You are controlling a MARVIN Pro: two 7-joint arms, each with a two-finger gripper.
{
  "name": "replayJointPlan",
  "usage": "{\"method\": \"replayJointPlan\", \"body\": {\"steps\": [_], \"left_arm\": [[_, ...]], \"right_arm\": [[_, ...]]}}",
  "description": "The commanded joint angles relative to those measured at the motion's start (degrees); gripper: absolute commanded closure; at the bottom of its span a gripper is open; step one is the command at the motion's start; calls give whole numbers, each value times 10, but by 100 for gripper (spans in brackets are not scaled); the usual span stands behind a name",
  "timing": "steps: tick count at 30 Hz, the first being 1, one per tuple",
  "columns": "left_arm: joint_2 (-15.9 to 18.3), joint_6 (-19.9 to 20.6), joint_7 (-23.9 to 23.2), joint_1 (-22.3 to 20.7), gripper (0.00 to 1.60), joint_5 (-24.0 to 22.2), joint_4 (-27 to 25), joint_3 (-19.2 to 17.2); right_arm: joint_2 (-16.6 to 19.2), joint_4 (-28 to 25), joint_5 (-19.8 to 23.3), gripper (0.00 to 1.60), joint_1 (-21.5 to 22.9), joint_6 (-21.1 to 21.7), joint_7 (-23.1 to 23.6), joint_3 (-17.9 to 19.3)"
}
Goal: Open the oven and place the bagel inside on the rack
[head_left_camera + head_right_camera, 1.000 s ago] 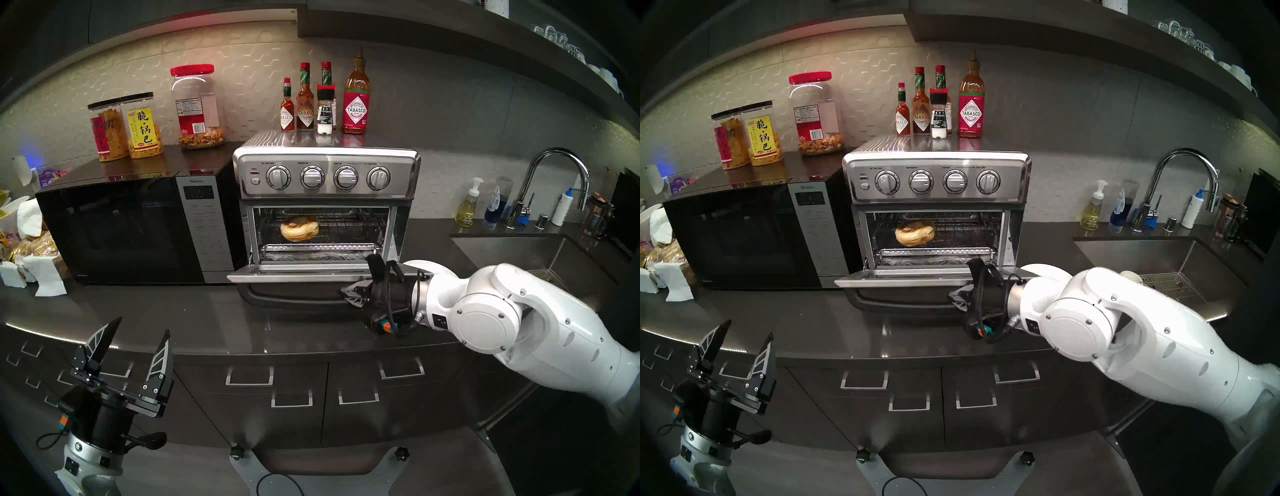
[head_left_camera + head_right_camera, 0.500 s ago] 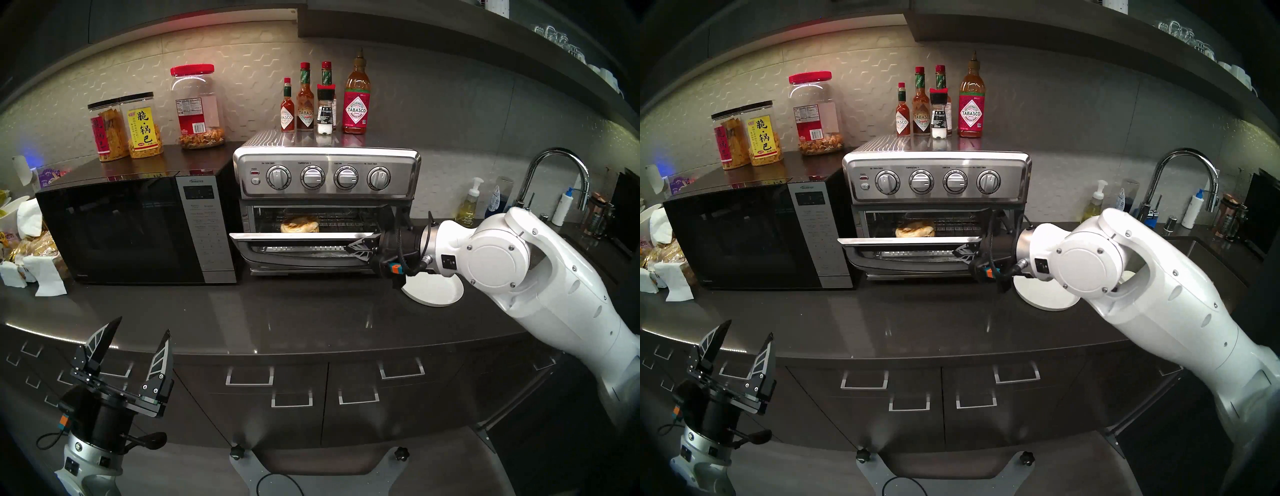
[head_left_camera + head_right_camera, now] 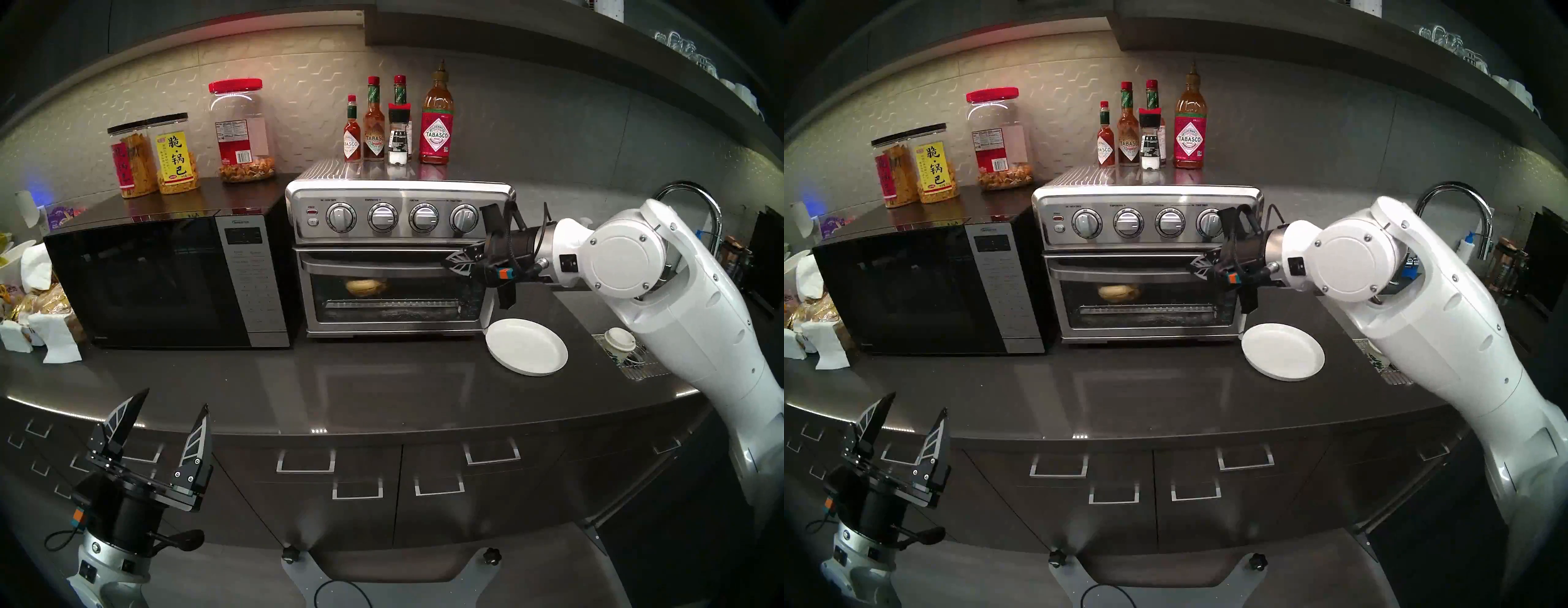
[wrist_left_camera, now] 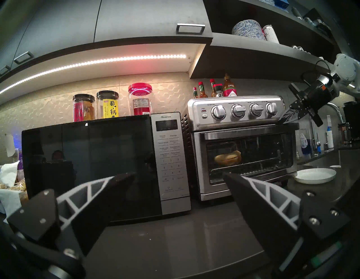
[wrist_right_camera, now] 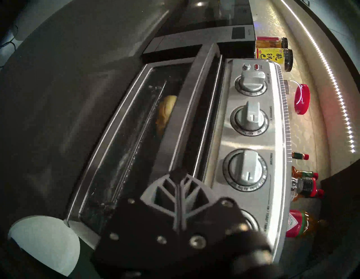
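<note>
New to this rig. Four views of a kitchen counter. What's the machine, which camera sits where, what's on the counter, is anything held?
It is a two-armed robot. Two views come from its head, looking down at the counter; the other two come from a camera on each wrist. The right end effector has its fingers together at the right end of the toaster oven door handle; whether they pinch the bar or only press on it is unclear. The door is up, and the bagel sits inside behind the glass. The left end effector is open, empty, near the counter's front edge. A black microwave and an empty white plate flank the oven; sauce bottles stand on top.
</note>
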Motion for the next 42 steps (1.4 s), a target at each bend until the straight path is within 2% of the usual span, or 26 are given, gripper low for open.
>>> {"method": "replayJointPlan", "body": {"steps": [1, 5, 9, 13, 19, 23, 26, 30, 35, 37, 39, 40, 42], "left_arm": [[1, -1, 0, 0, 0, 0, -11, -1], [1, -1, 0, 0, 0, 0, -11, -1], [1, -1, -1, 0, 0, 0, -11, -1], [1, -1, -1, -1, 0, 0, -11, -1], [1, -1, -1, -1, 0, 0, -11, -1], [1, -1, -1, -1, 0, 0, -10, -1], [1, -1, -1, -1, 0, 0, -10, -1], [1, -1, -1, -1, 0, 0, -10, -1], [1, -1, -1, -1, 0, 0, -10, -1], [1, -1, -1, -1, 0, 0, -11, -1], [1, -1, -1, -1, 0, 0, -11, -1], [1, -1, -1, 0, 0, 0, -11, -1], [1, -1, -1, 0, 0, 0, -11, -1]], "right_arm": [[29, -22, 31, 160, 21, -12, 8, 44], [61, -43, 53, 160, 5, -21, 8, 73], [96, -57, 78, 160, -35, -38, 8, 118], [123, -58, 98, 160, -77, -54, 8, 162], [164, -56, 137, 160, -125, -73, 2, 200], [194, -57, 151, 160, -160, -75, -7, 209], [216, -49, 155, 160, -185, -81, -24, 203], [228, -38, 157, 160, -213, -83, -42, 185], [249, -29, 158, 160, -252, -86, -88, 174], [259, -27, 161, 160, -273, -88, -112, 180], [261, -23, 167, 160, -275, -90, -113, 180], [269, -22, 171, 160, -296, -95, -136, 191], [274, -20, 176, 160, -311, -96, -153, 201]]}}
